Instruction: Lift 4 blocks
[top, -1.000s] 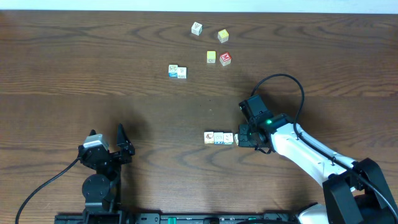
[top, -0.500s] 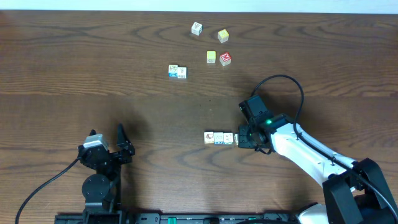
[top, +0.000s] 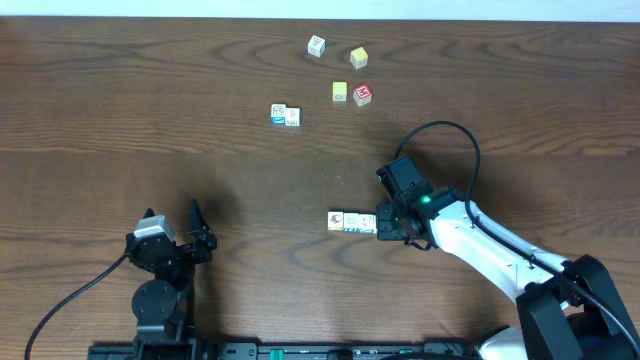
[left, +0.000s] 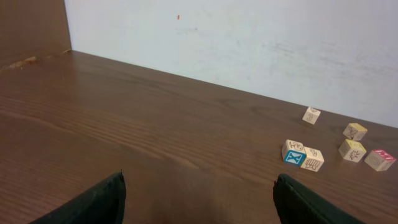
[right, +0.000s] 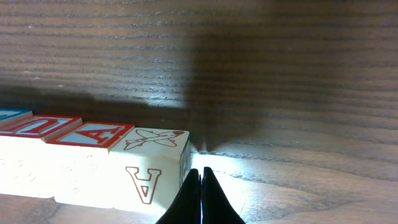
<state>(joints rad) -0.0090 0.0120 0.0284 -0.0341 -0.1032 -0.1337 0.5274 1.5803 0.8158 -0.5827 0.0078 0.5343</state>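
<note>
A short row of cream blocks (top: 351, 222) lies end to end on the table right of centre. In the right wrist view its end block (right: 149, 168) shows a red airplane on top and a letter A on the side. My right gripper (top: 382, 225) is shut, its closed tips (right: 201, 179) resting on the table against that end block's right edge, with nothing held. My left gripper (top: 172, 217) hovers at the front left, far from the row. It is open and empty (left: 199, 200).
Two more cream cubes (top: 285, 115) (left: 303, 155) sit side by side near the table's middle back. Further back lie a white cube (top: 316, 45), two yellow cubes (top: 358, 57) (top: 340, 92) and a red-topped cube (top: 362, 94). A white wall (left: 249, 37) edges the table's far side.
My right gripper has shifted a little left, closing up against the row's right end. The left arm has not moved.
</note>
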